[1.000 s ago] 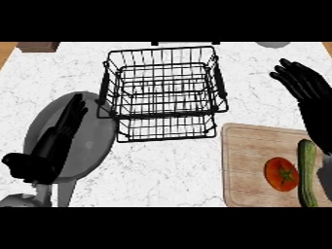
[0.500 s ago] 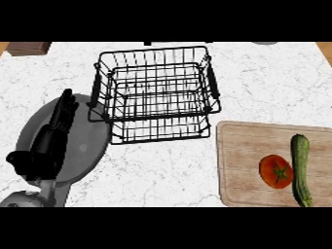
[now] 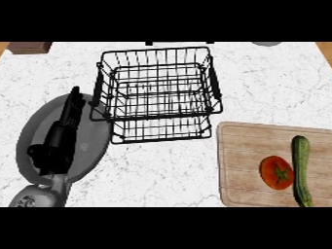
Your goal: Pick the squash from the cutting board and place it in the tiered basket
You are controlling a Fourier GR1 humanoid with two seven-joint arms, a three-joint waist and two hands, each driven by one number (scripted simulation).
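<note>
A: What is different from a moment ago?

B: The right hand is gone from the head view. A second ago it hung over the far right of the counter near the cutting board [image 3: 280, 165]; half a second ago only a tip showed at the right edge; now nothing of it shows, so I cannot say whether it is released or clenched.

A: And the squash?

B: The squash [image 3: 301, 170], a long dark green one, lies on the right part of the board, lengthwise from far to near, just right of the tomato [image 3: 277, 172]. Nothing touches it. It sits where it sat in both earlier frames.

A: The left hand?

B: The left hand [image 3: 62, 131] rests over the grey plate [image 3: 89, 155] at the near left, fingers straight and pointing away, released, holding nothing. It has barely shifted.

A: So how does the task stand?

B: The black wire tiered basket [image 3: 157, 92] stands in the middle, far from the viewer, left of the board, and neither tier holds anything. I judge the pick has not begun: the hand that was closest to the squash has withdrawn, and it would have to come back over the board before any grasp.
</note>
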